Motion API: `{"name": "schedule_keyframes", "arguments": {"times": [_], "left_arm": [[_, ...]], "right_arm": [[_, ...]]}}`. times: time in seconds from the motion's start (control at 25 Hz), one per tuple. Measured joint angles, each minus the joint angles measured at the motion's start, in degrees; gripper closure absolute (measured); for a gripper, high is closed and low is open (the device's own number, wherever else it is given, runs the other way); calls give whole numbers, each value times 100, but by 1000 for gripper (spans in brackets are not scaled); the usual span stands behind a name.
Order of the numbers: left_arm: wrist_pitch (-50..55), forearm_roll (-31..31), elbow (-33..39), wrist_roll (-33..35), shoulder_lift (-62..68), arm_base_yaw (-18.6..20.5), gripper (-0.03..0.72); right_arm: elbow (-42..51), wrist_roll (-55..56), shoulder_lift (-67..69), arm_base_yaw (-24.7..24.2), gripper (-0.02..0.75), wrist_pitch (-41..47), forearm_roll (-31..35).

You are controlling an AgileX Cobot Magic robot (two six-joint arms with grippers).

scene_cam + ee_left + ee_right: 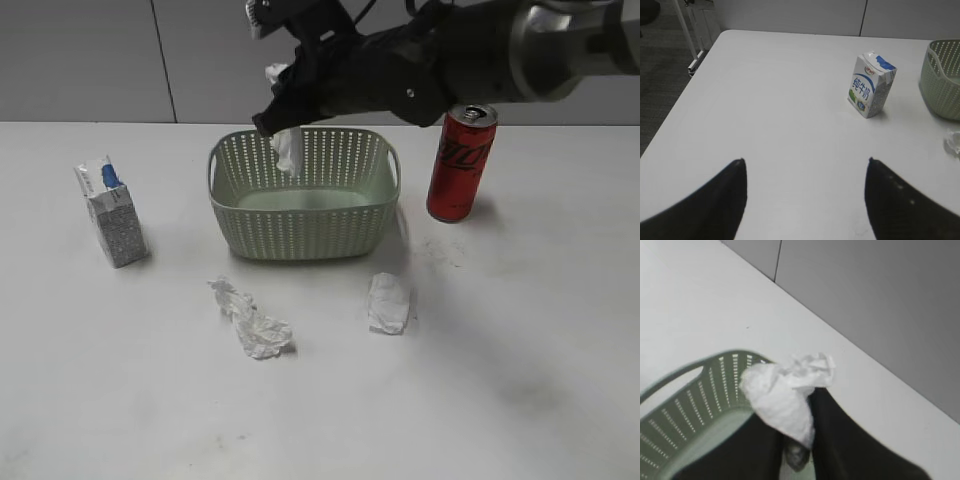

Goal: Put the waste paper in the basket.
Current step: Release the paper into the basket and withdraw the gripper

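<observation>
Right pincer (790, 440) gripping wad (785, 395) over basket (700, 390) (exterior: two wads (252, 320) on table)

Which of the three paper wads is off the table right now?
The wad pinched in the right gripper, hanging over the basket. The other two wads lie on the table in front of it.

The exterior camera is looking down at a slant from in front of the table (520, 400), facing the grey back wall (90, 60) and taking in the whole scene from a moderate distance. The left wrist camera is sitting low over the table's left part, looking across it toward the milk carton (870, 85) and the basket (941, 80), both also showing in the exterior view. The right wrist camera is hanging close above the basket's rim (687, 377), facing the wall.
</observation>
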Motion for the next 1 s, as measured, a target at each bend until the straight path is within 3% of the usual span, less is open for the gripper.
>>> {"name": "schedule_keyframes", "arguments": {"times": [0.08, 0.28, 0.36, 0.52, 0.72, 1.0], "left_arm": [[0, 0, 0, 0, 0, 0, 150], [0, 0, 0, 0, 0, 0, 150], [0, 0, 0, 0, 0, 0, 150], [0, 0, 0, 0, 0, 0, 150], [0, 0, 0, 0, 0, 0, 150], [0, 0, 0, 0, 0, 0, 150]], "right_arm": [[0, 0, 109, 0, 546, 0, -5], [0, 0, 148, 0, 160, 19, -20], [-10, 0, 148, 0, 103, 150, -35], [-121, 0, 82, 0, 83, 797, 8], [-421, -74, -363, 0, 97, 1730, 659], [-726, -1616, -446, 0, 130, 3070, 1689]]}}
